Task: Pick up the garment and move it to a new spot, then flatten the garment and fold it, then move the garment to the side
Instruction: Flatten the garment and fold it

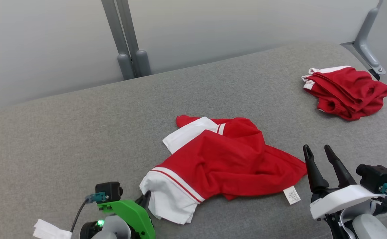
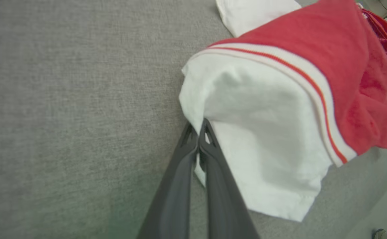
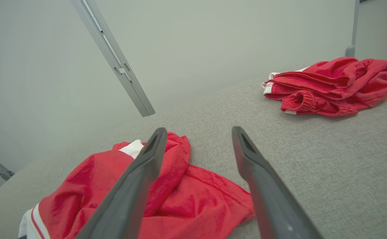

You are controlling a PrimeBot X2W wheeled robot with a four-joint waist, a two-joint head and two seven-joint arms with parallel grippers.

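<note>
left claw [image 2: 198,131] pinching white sleeve at 8 o'clock end of crumpled red-and-white cloth garment [image 1: 226,162], lying mid grey fabric surface [image 1: 64,139]; right claw [image 1: 317,149] spread, hovering beside 3 o'clock hem

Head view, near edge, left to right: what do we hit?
white strip → left hand → garment → right hand
</note>
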